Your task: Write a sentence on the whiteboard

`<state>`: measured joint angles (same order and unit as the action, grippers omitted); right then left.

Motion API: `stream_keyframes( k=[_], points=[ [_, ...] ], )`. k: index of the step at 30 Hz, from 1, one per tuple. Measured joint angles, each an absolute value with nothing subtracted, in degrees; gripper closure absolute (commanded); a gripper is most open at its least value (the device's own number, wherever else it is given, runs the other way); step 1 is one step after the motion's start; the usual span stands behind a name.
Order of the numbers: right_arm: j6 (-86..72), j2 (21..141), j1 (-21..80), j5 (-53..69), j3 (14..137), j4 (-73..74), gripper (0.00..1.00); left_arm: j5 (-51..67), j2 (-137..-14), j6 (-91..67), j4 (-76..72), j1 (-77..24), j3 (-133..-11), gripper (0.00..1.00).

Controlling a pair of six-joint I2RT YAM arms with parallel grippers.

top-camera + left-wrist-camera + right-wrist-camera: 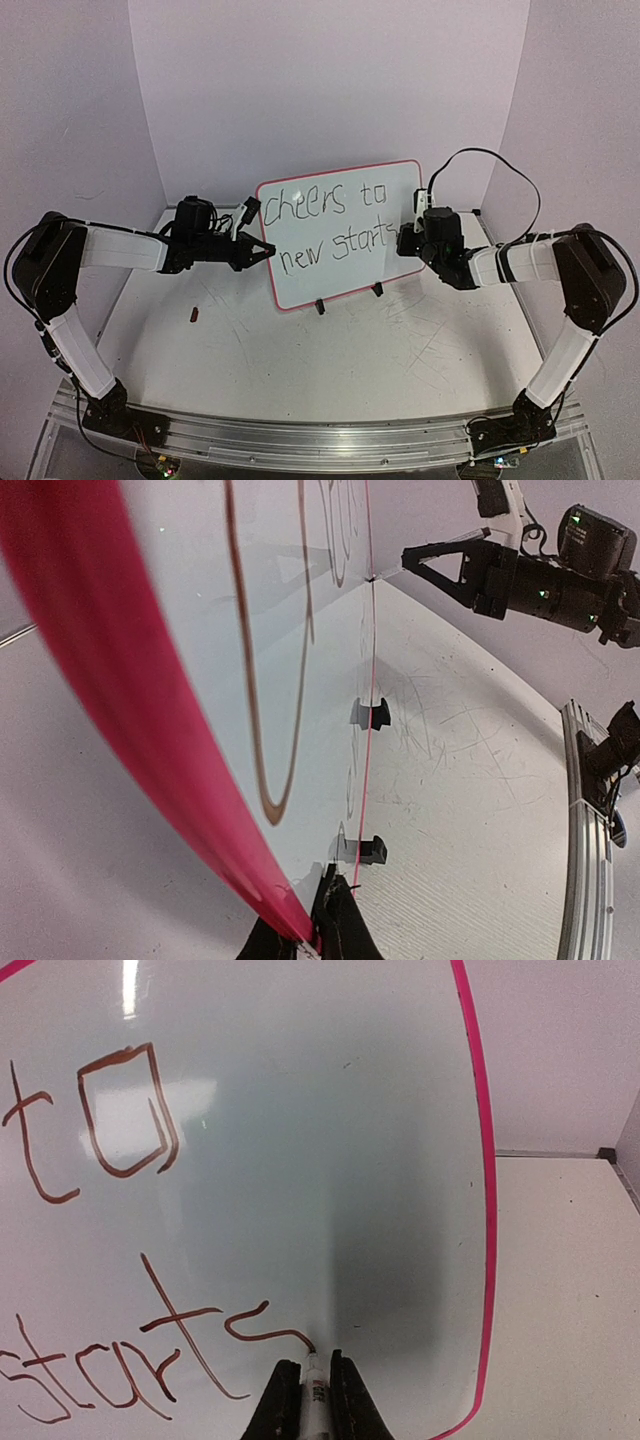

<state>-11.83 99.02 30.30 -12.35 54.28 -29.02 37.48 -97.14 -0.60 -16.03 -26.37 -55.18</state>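
The whiteboard (345, 260) stands upright on two black clip feet at the middle of the table, with a red-pink rim. The sentence (335, 222) reads "cheers to new starts" in two lines; its last "s" is partly drawn. My right gripper (308, 1372) is shut on a white marker (314, 1400) whose tip touches the board at the end of that "s" (262, 1330). My left gripper (310, 935) is shut on the board's left rim (120, 710), holding it steady. In the top view the left gripper (262, 250) is at the left edge and the right gripper (410, 235) at the right side.
A small dark red marker cap (195, 314) lies on the table (330, 370) left of the board. The table is scratched and walled in by white panels. A metal rail (320, 440) runs along the near edge by the arm bases.
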Motion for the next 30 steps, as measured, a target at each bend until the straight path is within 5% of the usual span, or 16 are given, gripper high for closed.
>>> stream_keyframes(
  k=[30],
  points=[
    [-13.8, 91.8, 28.5, -10.8, 50.5, -29.1, 1.0, 37.5, -97.1, 0.0, -16.1, -26.4, -55.2, 1.0]
  ],
)
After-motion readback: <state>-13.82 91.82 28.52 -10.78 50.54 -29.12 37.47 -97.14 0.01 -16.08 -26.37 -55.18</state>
